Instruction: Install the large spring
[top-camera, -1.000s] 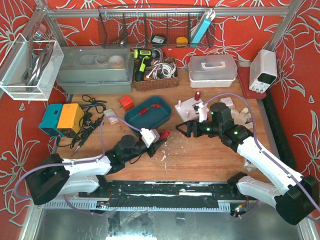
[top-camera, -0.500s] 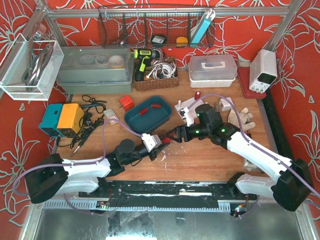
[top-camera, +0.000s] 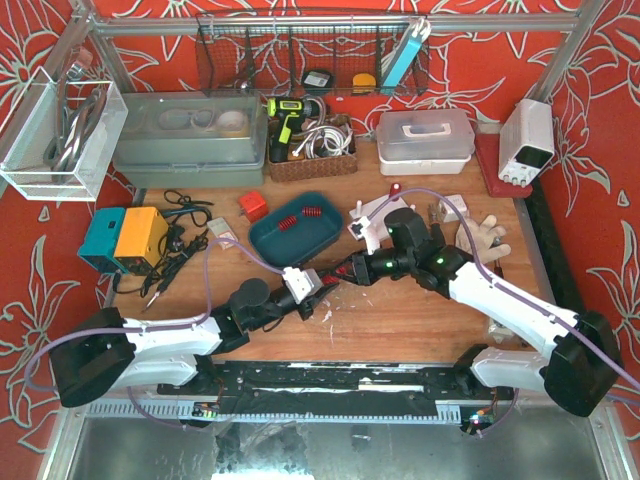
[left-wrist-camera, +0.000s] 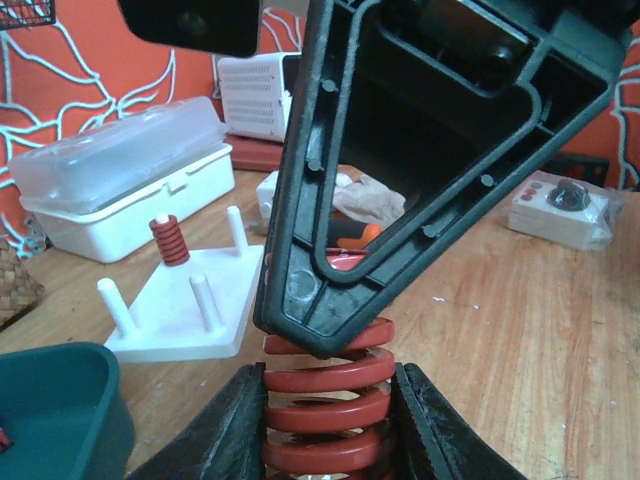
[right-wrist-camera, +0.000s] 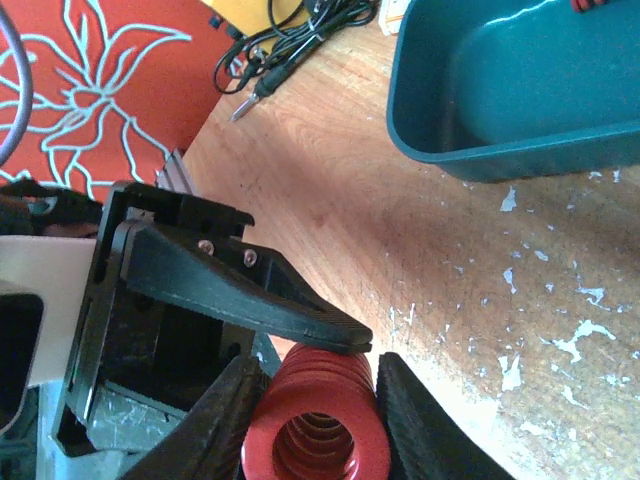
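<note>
Right claw (top-camera: 342, 277) has swung in from beside the white peg base (left-wrist-camera: 190, 305) and now meets the left claw (top-camera: 318, 288) over mid worktop (top-camera: 400, 320). Left claw is clamped on the large spring (left-wrist-camera: 325, 410), held off the worktop. Right fingers (right-wrist-camera: 225, 415) flank the same spring; can't tell if they're gripping yet. Looks like a handover starting, with the spring not yet on a peg.

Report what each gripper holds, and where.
Left gripper clamps the large spring across its coils at one end; right gripper flanks the other end, grip unclear.
</note>
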